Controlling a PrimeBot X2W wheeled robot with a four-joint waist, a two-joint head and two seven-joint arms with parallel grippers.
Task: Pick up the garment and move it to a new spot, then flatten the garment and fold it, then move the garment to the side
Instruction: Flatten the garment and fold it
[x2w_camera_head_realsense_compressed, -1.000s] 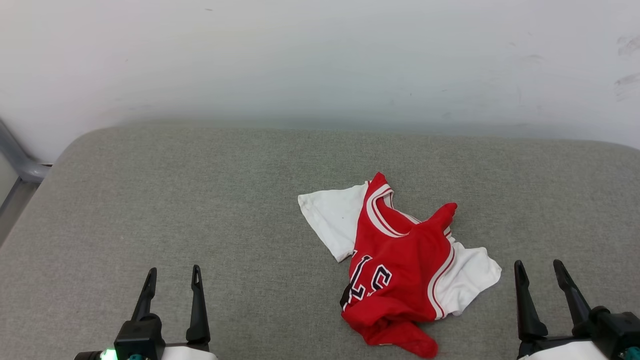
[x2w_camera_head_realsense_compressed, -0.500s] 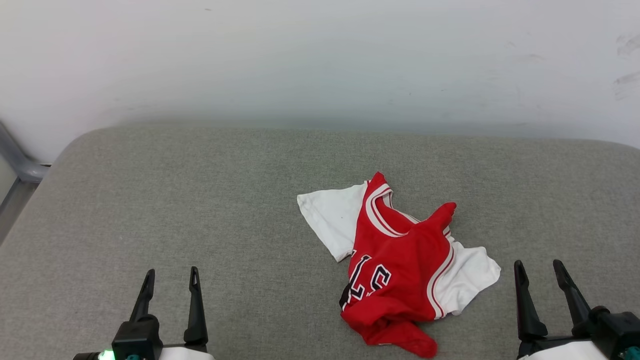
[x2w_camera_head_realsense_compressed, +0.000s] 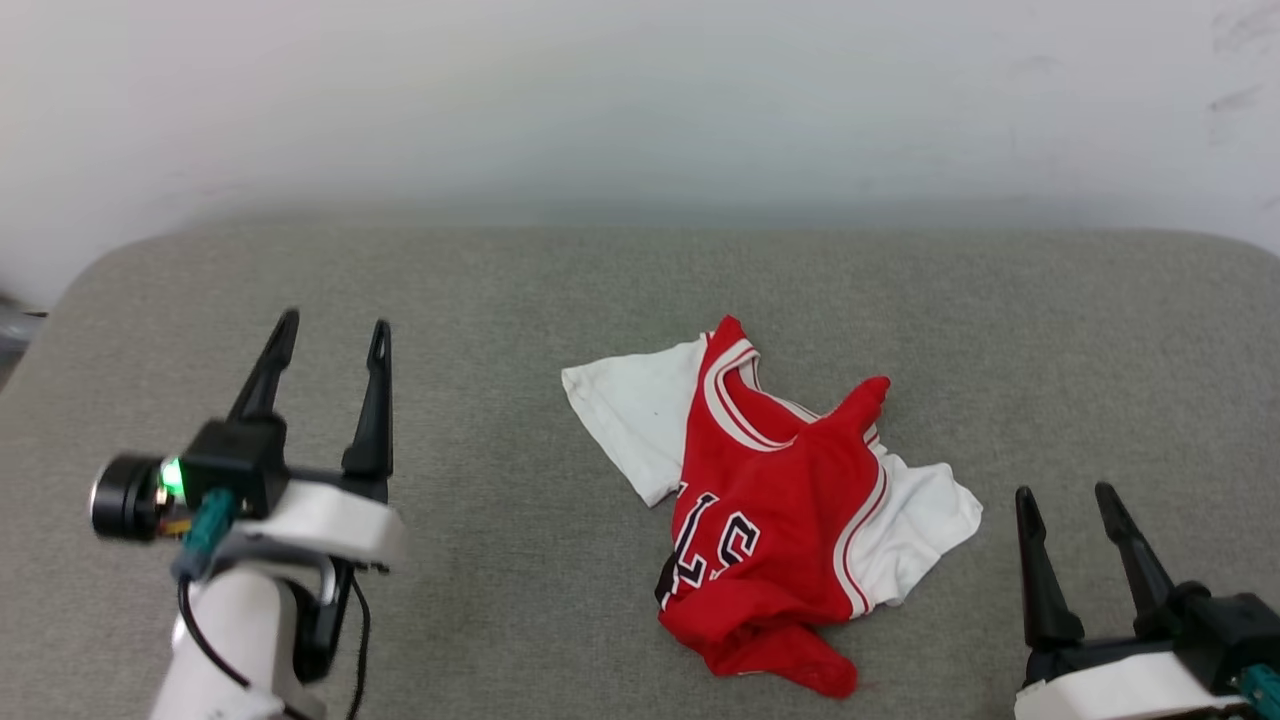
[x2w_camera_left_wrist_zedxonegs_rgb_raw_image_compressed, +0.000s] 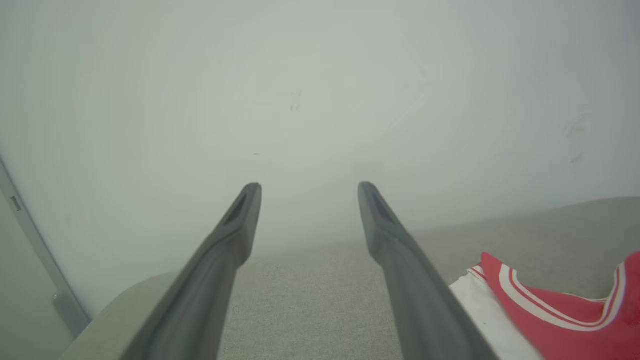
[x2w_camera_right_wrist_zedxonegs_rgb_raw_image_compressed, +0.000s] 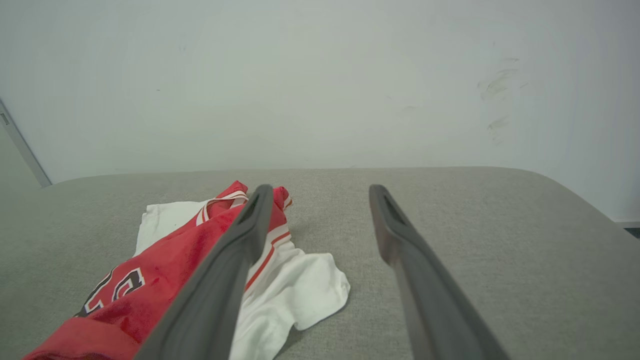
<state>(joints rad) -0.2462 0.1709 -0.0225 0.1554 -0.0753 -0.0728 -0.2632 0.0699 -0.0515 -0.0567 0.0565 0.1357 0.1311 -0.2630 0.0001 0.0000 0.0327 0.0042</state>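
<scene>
The garment (x2w_camera_head_realsense_compressed: 790, 480) lies crumpled, chest lettering up, on the grey cushion (x2w_camera_head_realsense_compressed: 500, 300).

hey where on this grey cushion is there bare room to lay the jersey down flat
Bare fabric runs along the back of the cushion, between the wall and the garment. A second bare patch lies between the left gripper and the garment. It is tighter between the garment and the right gripper.
</scene>
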